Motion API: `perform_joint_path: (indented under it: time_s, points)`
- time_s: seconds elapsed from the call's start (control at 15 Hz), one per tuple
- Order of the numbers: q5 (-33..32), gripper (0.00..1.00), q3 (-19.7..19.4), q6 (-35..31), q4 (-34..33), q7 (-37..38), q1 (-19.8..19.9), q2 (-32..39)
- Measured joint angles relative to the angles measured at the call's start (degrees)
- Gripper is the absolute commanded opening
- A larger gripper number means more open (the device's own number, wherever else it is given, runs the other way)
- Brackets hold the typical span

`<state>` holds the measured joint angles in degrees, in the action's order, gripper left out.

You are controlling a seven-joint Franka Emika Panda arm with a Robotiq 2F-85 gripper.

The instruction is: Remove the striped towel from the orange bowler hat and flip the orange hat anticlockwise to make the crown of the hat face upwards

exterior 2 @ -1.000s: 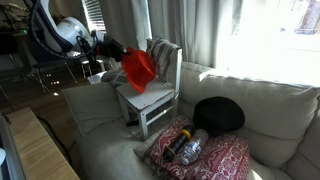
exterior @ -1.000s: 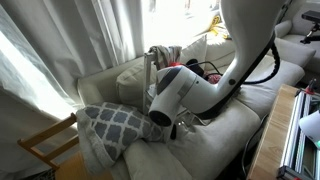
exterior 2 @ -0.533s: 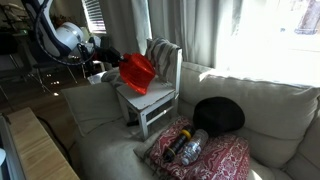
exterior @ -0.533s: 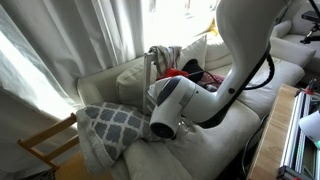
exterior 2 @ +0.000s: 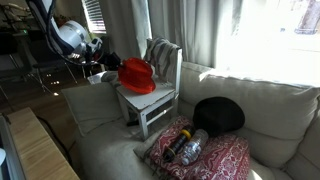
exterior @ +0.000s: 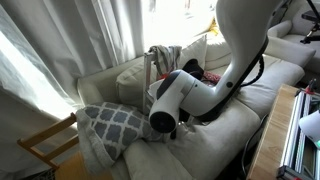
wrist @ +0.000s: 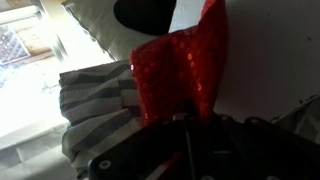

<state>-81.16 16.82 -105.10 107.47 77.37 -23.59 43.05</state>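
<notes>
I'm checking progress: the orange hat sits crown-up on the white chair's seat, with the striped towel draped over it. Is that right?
No: the striped towel hangs over the back of the white chair, not over the orange hat, as an exterior view shows. The rest holds.

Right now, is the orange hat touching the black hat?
Apart. An exterior view shows the orange hat sitting on the chair, with a plain gap between it and the black hat.

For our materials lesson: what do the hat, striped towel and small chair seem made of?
Hat: likely glittery red fabric, speckled sheen.
Striped towel: soft cloth, draped in folds.
Chair: probably white-painted wood, matte, straight rigid legs.
</notes>
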Motion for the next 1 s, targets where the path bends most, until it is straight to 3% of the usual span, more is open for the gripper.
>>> perform_joint_path:
  time_s: [0.13,0.67,1.0]
  points:
    - [0.0,0.37,-0.41,0.0,-0.03,-0.02,0.2,0.08]
    - [0.23,0.99,-0.52,-3.84,-0.04,-0.96,0.81,0.19]
    - [4.63,1.0,-0.09,-13.48,-0.03,-6.78,3.3,-0.01]
